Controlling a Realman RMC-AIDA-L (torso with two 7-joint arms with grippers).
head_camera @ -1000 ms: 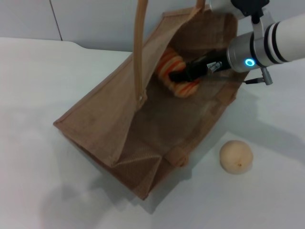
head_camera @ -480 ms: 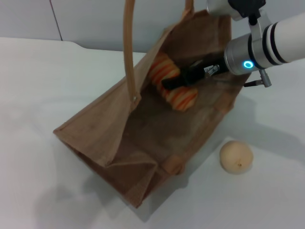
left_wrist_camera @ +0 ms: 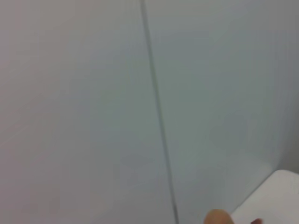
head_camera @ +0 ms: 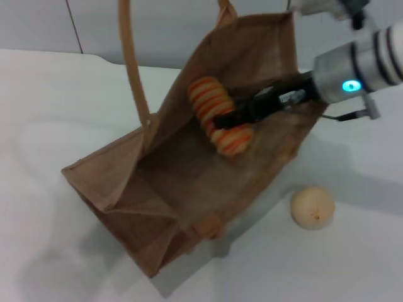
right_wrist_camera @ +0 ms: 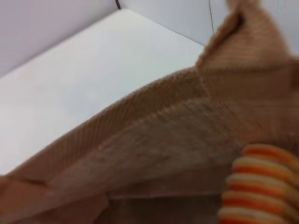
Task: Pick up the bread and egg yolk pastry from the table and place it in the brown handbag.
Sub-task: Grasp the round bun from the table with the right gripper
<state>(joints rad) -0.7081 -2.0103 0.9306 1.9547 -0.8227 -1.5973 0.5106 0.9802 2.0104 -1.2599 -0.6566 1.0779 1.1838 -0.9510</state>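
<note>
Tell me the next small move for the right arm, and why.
Probably back the open right pincer out through the mouth: it has let go of the striped bread well inside the brown handbag, over the bag's inner wall. Then go for the egg yolk pastry on the table.

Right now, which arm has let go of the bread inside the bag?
Right. The right gripper is open at the bread inside the brown handbag. The left gripper is not in view.
</note>
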